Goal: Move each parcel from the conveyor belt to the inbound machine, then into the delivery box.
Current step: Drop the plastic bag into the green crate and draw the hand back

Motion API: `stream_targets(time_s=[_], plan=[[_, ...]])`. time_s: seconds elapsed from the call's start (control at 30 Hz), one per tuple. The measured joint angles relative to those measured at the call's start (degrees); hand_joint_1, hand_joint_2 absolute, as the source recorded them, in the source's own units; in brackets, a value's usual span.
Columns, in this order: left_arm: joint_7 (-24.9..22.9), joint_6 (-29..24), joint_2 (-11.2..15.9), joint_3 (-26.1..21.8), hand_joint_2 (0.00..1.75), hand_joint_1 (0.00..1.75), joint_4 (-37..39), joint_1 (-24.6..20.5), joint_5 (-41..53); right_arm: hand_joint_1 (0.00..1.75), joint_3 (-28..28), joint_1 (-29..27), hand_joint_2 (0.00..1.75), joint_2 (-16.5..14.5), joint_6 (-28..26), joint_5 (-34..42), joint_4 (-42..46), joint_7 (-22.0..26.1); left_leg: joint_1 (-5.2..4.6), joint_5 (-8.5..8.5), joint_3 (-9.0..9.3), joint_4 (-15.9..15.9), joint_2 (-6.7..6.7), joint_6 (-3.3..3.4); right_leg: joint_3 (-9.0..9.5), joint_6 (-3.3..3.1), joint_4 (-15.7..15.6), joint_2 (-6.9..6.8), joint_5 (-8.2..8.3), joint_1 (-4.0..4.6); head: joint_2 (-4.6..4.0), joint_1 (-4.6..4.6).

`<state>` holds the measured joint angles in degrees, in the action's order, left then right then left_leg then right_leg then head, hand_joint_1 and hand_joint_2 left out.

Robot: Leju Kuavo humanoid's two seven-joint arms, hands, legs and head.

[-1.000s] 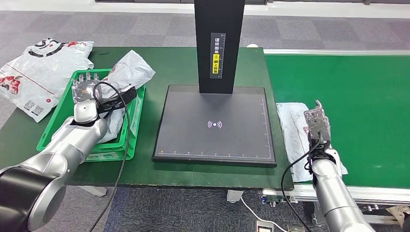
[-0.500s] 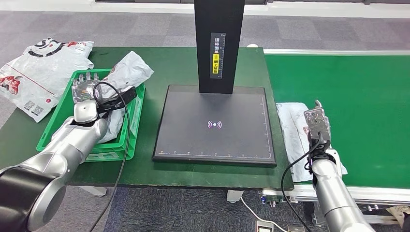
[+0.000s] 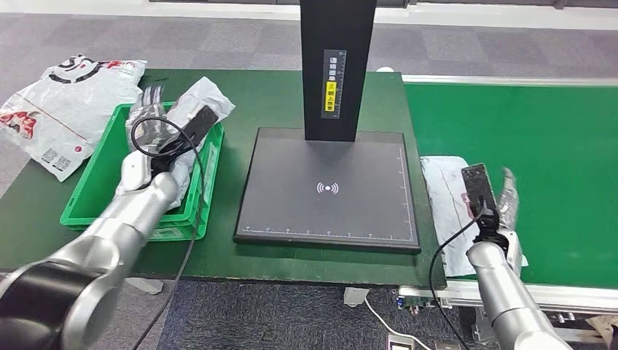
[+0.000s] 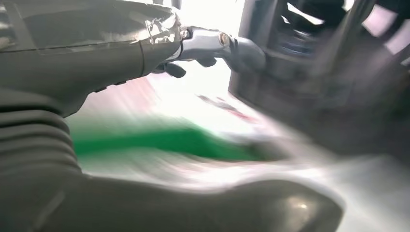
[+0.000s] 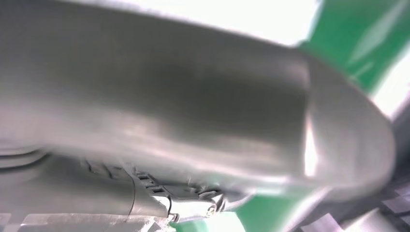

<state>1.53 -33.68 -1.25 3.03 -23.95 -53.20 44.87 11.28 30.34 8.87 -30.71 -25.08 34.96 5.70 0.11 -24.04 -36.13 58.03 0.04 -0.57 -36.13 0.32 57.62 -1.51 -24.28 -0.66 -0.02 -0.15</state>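
Head view: your left hand (image 3: 149,120) hovers over the green crate (image 3: 95,186) — fingers spread, holding nothing.
Right hand (image 3: 495,200): blurred, grip unclear — above the white parcel (image 3: 444,200) at the conveyor belt (image 3: 554,146) edge.
Scanner post (image 3: 337,65): yellow-and-white label, unreadable.

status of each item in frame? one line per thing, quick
Parcel on belt: lying flat at the conveyor's near edge, not gripped.
Parcel in green crate: resting inside, sticking up past the rim.
Inbound machine: platform bare, symbol lit.
Parcels on table: lying at the far-left end.
Left hand: over crate, blurred.
Right hand: above belt parcel, blurred.
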Motion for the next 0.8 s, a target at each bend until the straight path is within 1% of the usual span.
stream_targets(time_s=[0.03, 0.07, 0.1, 0.13, 0.17, 0.2, 0.27, 0.37, 0.5, 0.8], plan=[[11.05, -3.48, -2.54, -3.1, 1.75, 0.0, -1.36, 0.55, -8.09, 0.0, 0.0, 0.5, 1.75, 0.22, -2.16, -1.53, -2.04, -1.36, 0.0, -0.01, -0.04, 0.0, -0.19, 0.05, 0.07, 0.04, 0.0, -0.19, -0.02, -0.02, 0.0, 0.03], [23.15, -5.29, -4.51, -5.83, 1.75, 0.0, -2.39, 0.98, -14.57, 0.0, 0.0, 0.92, 1.75, 0.35, -3.16, -2.41, -3.8, -1.33, -0.03, -0.07, -0.04, 0.01, -0.16, 0.07, 0.1, 0.07, -0.01, -0.16, 0.0, -0.07, 0.01, 0.04], [32.88, -5.98, -6.05, -8.13, 1.75, 0.0, -3.21, 1.26, -17.91, 0.0, 0.0, 1.22, 1.75, 0.4, -3.59, -3.01, -5.24, -0.93, -0.09, -0.15, 0.0, 0.02, 0.02, 0.11, 0.1, 0.1, -0.03, 0.01, 0.03, -0.13, 0.01, 0.05], [38.84, -6.2, -7.11, -10.03, 1.75, 0.0, -3.74, 1.36, -18.57, 0.0, 0.0, 1.4, 1.75, 0.45, -3.82, -3.48, -6.4, -0.87, -0.14, -0.23, 0.06, 0.02, 0.24, 0.16, 0.09, 0.12, -0.05, 0.21, 0.06, -0.18, 0.01, 0.04], [42.55, -6.32, -7.93, -11.83, 1.75, 0.0, -4.13, 1.35, -18.12, 0.0, 0.0, 1.49, 1.75, 0.51, -4.0, -3.95, -7.5, -0.96, -0.18, -0.3, 0.13, 0.03, 0.46, 0.21, 0.08, 0.13, -0.06, 0.4, 0.07, -0.22, 0.01, 0.04], [42.63, -6.37, -8.49, -13.25, 1.75, 0.0, -4.34, 1.31, -16.82, 0.0, 0.0, 1.5, 1.75, 0.59, -4.12, -4.34, -8.32, -1.12, -0.21, -0.33, 0.18, 0.03, 0.59, 0.24, 0.07, 0.14, -0.07, 0.51, 0.07, -0.23, 0.01, 0.04], [40.77, -6.39, -9.13, -15.38, 1.75, 0.0, -4.56, 1.29, -15.65, 0.0, 0.0, 1.51, 1.75, 0.77, -4.09, -4.94, -9.57, -1.34, -0.21, -0.35, 0.22, 0.03, 0.69, 0.24, 0.03, 0.13, -0.07, 0.63, 0.07, -0.2, 0.01, 0.03], [38.27, -6.28, -9.47, -16.95, 1.75, 0.0, -4.27, 1.19, -15.54, 0.0, -0.01, 1.55, 1.75, 1.12, -3.74, -5.43, -10.86, -1.6, -0.17, -0.28, 0.21, 0.01, 0.65, 0.18, 0.03, 0.12, -0.06, 0.62, 0.06, -0.14, 0.02, 0.02], [37.07, -6.18, -9.48, -17.21, 1.75, 0.0, -2.62, 0.74, -15.49, 0.0, -0.01, 1.76, 1.75, 1.47, -3.0, -6.08, -11.81, -1.99, -0.11, -0.26, 0.2, 0.0, 0.62, 0.15, 0.03, 0.11, -0.03, 0.62, 0.06, -0.14, 0.01, 0.03], [37.05, -6.17, -9.48, -17.22, 1.75, 0.0, -0.51, -0.16, -15.49, 0.0, -0.01, 2.03, 1.75, 1.81, -2.9, -6.43, -12.77, -2.09, -0.13, -0.26, 0.18, 0.01, 0.62, 0.16, 0.04, 0.12, -0.05, 0.61, 0.06, -0.16, 0.0, 0.04]])
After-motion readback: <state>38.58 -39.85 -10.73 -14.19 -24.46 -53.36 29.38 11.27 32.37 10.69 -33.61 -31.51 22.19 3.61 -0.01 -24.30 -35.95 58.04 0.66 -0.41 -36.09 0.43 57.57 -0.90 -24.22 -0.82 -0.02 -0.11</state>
